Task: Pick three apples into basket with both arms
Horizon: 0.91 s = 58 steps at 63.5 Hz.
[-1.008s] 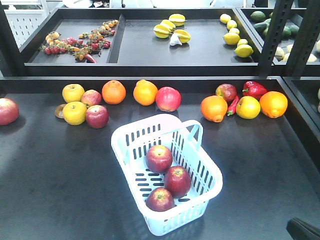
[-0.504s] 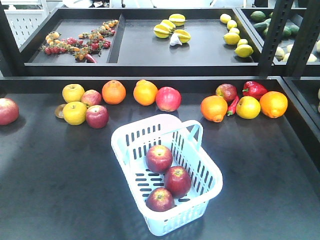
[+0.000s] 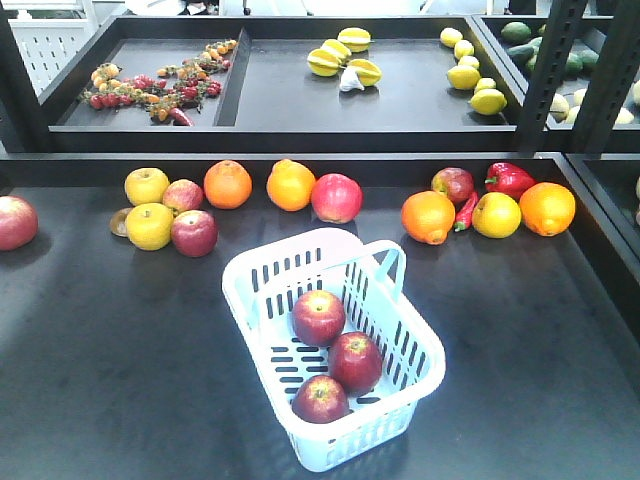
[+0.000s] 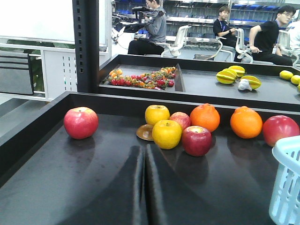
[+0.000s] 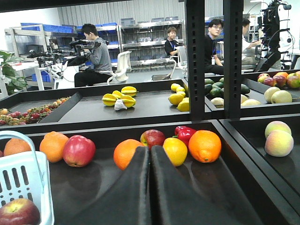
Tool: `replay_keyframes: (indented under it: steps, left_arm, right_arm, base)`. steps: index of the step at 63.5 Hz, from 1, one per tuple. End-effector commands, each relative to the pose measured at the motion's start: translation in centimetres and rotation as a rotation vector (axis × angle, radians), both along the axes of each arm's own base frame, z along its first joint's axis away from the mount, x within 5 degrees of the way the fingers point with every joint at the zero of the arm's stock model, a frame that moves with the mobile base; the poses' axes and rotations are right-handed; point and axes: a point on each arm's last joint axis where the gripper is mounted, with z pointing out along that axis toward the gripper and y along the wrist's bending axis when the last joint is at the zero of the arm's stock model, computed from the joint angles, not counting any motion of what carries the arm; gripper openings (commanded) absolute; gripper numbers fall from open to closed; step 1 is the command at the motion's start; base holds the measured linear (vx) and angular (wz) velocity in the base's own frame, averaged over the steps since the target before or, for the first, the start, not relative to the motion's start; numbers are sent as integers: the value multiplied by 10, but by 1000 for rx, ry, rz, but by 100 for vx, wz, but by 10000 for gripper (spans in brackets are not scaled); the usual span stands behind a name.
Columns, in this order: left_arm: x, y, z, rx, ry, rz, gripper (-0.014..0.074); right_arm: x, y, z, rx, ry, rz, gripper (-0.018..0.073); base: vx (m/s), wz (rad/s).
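Note:
Three dark red apples lie in the pale blue basket (image 3: 243, 272) on the black table: one at the back (image 3: 318, 317), one in the middle (image 3: 355, 362), one at the front (image 3: 320, 398). Neither arm shows in the front view. In the left wrist view my left gripper (image 4: 144, 149) is shut and empty, low over the table, with the basket's corner (image 4: 287, 185) to its right. In the right wrist view my right gripper (image 5: 150, 151) is shut and empty, with the basket (image 5: 44, 187) and one apple (image 5: 18, 212) at its lower left.
A row of loose fruit lines the table's back: yellow apples (image 3: 147, 185), oranges (image 3: 227, 184), a big red apple (image 3: 336, 197), a red pepper (image 3: 508, 178), and a red apple at the far left (image 3: 14, 222). Behind are trays of fruit (image 3: 345, 55) and black shelf posts (image 3: 545, 70).
A dark piece of the right arm at the front view's bottom right corner two seconds ago has gone out of view. The apples and basket have not moved.

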Motion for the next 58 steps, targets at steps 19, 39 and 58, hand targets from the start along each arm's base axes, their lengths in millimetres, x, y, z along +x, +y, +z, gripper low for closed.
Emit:
replay_keyframes:
  steps: [19,39,58]
  left_arm:
    - [-2,-1,15,-1,-108,-12,-8]
    - [-2,-1,15,-1,-108,-12,-8]
    - [-2,-1,15,-1,-108,-12,-8]
  right_arm:
    - [-1,0,6,-16,-85,-6,-2]
    - [-1,0,6,-16,-85,-6,-2]
    - [-1,0,6,-16,-85,-6,-2]
  base:
    - [0,0]
    - [0,0]
    - [0,0]
